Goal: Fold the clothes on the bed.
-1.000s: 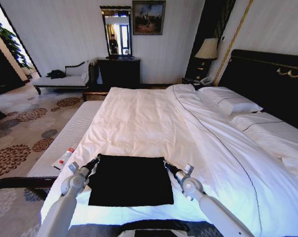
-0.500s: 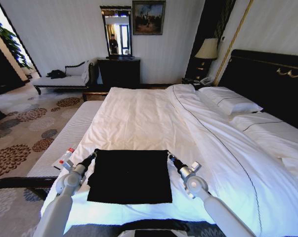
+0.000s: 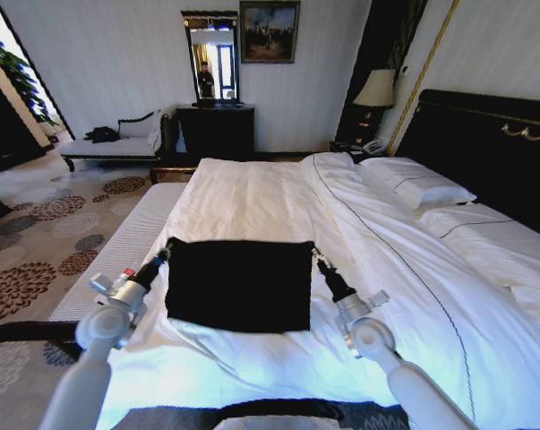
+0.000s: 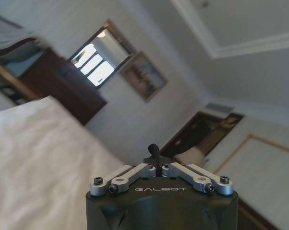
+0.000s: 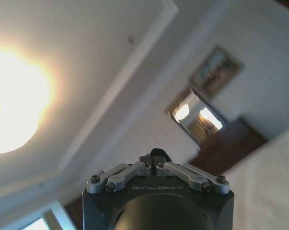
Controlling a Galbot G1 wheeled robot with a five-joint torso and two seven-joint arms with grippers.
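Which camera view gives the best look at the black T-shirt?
The head view: the black T-shirt hangs spread between the left gripper and the right gripper, above the bed. In both wrist views only a small dark bit shows at the shut fingertips.

text: "GALBOT" | on: left end effector (image 4: 154, 152) housing | also: right end effector (image 5: 156, 153) housing

The black cotton T-shirt (image 3: 240, 284), stretched between the left gripper (image 3: 167, 250) and right gripper (image 3: 315, 254), is hiding any lettering. Beyond it, the white-sheeted double bed (image 3: 413, 269) is running off the frame.
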